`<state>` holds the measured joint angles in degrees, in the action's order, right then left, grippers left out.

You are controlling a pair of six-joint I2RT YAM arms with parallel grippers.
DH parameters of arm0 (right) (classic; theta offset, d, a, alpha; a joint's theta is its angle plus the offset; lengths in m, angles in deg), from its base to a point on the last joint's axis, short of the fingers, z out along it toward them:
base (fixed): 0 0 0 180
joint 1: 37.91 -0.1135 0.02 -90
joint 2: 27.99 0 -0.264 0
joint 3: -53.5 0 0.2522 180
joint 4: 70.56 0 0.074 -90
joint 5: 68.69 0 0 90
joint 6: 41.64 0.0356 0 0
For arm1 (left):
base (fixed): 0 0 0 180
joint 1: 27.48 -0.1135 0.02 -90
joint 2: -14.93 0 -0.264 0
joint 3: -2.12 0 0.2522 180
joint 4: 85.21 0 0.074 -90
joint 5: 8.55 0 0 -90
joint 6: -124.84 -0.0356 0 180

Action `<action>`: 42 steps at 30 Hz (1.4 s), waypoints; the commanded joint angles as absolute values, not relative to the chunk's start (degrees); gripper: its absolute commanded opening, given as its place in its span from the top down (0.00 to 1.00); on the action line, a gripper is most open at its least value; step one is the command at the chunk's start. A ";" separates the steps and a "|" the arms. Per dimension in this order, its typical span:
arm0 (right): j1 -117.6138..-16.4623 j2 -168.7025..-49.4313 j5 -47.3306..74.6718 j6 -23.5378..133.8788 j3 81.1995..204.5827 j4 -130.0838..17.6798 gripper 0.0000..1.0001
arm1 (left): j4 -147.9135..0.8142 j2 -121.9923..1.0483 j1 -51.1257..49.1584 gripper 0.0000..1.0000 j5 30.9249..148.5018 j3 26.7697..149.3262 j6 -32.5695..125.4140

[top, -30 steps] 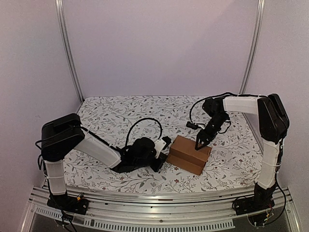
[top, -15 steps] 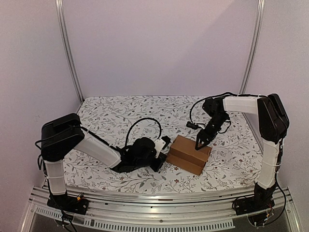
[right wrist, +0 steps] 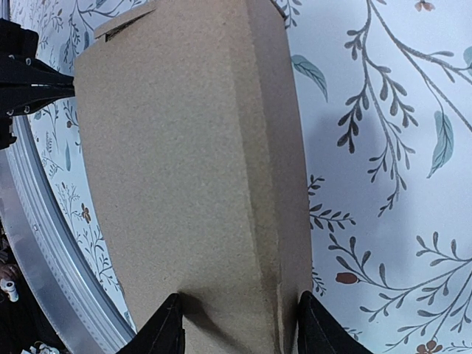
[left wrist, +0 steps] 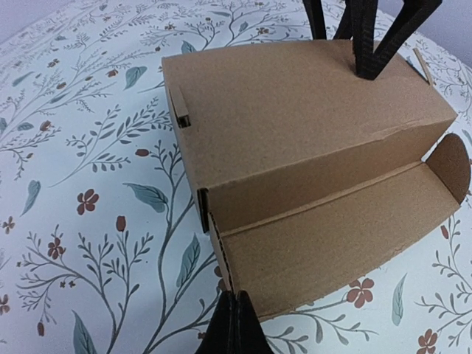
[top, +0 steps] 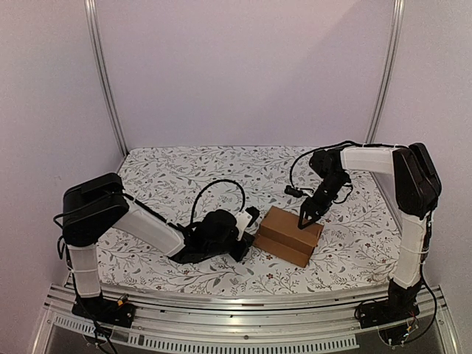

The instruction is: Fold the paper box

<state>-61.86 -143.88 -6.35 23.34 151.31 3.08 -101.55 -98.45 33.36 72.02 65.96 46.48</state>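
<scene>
The left arm lies low across the flower-printed bench (top: 169, 177). The left gripper (top: 249, 237) has its jaws pinched fully together. Its tips sit at the foot of the paper box (top: 289, 234), by the near left corner, and whether they touch the cardboard cannot be told. The box stands right of centre on the bench, between the two grippers. It is formed into a brown oblong with its lid down. In the left wrist view a front panel (left wrist: 324, 243) steps out below the lid, with a rounded tab (left wrist: 451, 166) at its right end. The right gripper (top: 306, 218) comes down from above with its jaws roughly half apart. Its fingers clamp the box's back edge toward the right end, one on the top face and one behind.
</scene>
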 commanded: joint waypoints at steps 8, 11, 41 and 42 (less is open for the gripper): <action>-61.83 -147.30 -2.35 21.64 149.96 3.76 0.51 | -101.47 -98.00 32.16 1.00 71.88 67.13 47.95; -61.90 -147.80 -2.24 21.71 150.09 3.90 0.51 | -101.57 -97.79 31.94 1.00 71.83 66.65 48.60; -63.36 -145.90 -3.92 19.32 149.79 4.30 0.51 | -92.09 -98.75 30.44 1.00 73.74 74.37 48.55; -63.49 -145.91 -3.77 19.15 149.79 4.34 0.51 | -91.76 -98.80 30.31 1.00 73.85 74.89 48.60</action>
